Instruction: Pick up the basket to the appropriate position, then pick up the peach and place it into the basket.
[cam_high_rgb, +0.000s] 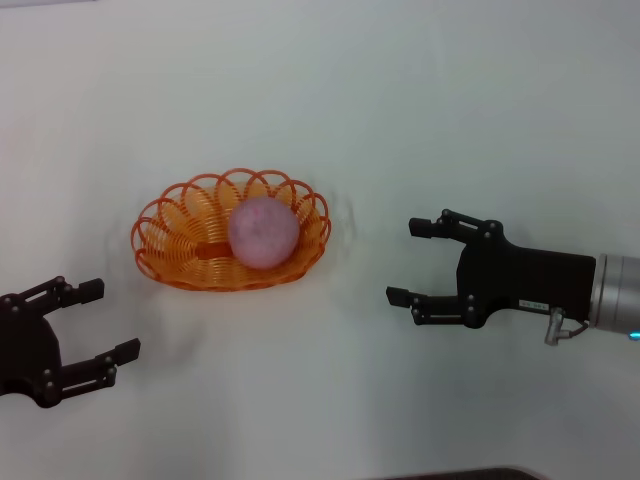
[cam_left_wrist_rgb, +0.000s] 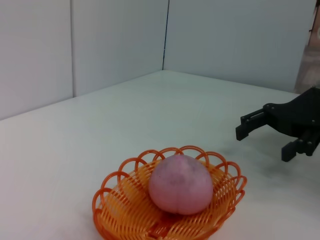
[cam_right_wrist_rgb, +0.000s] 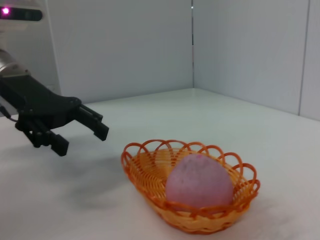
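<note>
The orange openwork basket (cam_high_rgb: 180, 235) stands on the white table, left of centre. The pink peach (cam_high_rgb: 263, 231) lies inside it, toward its right side. My left gripper (cam_high_rgb: 112, 322) is open and empty, near the table's front left, below the basket. My right gripper (cam_high_rgb: 405, 262) is open and empty, to the right of the basket and apart from it. The left wrist view shows the basket (cam_left_wrist_rgb: 120, 210), the peach (cam_left_wrist_rgb: 181, 184) and the right gripper (cam_left_wrist_rgb: 263, 136) beyond. The right wrist view shows the basket (cam_right_wrist_rgb: 145, 167), the peach (cam_right_wrist_rgb: 199, 181) and the left gripper (cam_right_wrist_rgb: 82, 134).
The white table (cam_high_rgb: 400, 120) spreads all round the basket. Pale walls meeting in a corner (cam_left_wrist_rgb: 166, 35) stand beyond the table's far side.
</note>
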